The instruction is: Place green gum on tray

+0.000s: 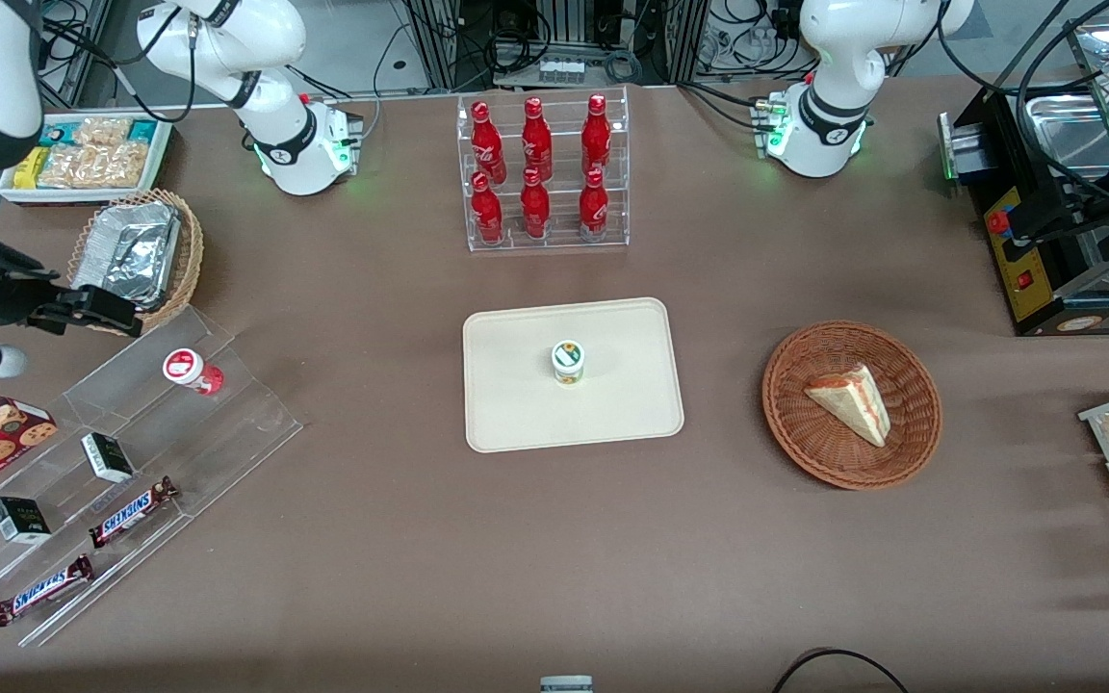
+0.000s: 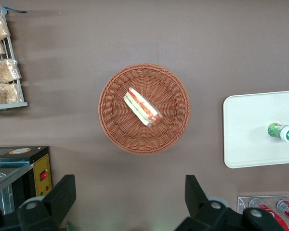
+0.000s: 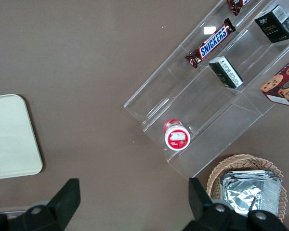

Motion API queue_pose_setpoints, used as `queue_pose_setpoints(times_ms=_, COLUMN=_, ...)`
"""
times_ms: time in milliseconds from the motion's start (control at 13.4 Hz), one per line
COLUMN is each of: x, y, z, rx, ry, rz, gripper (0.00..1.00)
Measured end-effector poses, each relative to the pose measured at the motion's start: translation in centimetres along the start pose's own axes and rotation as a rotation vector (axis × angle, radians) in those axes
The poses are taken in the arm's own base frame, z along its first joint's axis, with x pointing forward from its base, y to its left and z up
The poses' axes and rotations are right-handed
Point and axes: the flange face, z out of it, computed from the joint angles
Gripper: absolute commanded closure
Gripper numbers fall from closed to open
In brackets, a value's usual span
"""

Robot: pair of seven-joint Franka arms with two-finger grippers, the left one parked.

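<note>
The front view looks steeply down over the whole tabletop (image 1: 400, 539). Both wrist views face straight down from well above. The tray (image 1: 516, 404) appears in all three views. The gripper (image 3: 130, 207), jaws spread, hangs above the red-bodied bottle (image 3: 177, 136).

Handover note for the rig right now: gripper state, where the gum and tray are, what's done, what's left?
Gripper: open, empty, up above the clear stepped rack at the working arm's end of the table, over the red-bodied bottle.
Green gum: standing upright near the middle of the tray, nothing touching it.
Done: gum is on the tray and released.
Left: nothing on placement; just park the arm if needed.
</note>
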Motion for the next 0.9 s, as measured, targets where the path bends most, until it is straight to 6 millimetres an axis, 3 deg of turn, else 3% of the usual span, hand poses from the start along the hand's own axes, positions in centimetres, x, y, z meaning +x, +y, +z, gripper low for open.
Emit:
queue_pose_setpoints(times_ms=599, x=-1.1, y=0.6, z=-0.6, rx=0.001, ry=-0.002, rz=0.005, gripper=0.0)
queue_pose_setpoints(times_ms=898, x=-1.2, y=1.9, z=-0.7, rx=0.001, ry=-0.004, rz=0.028, gripper=0.0)
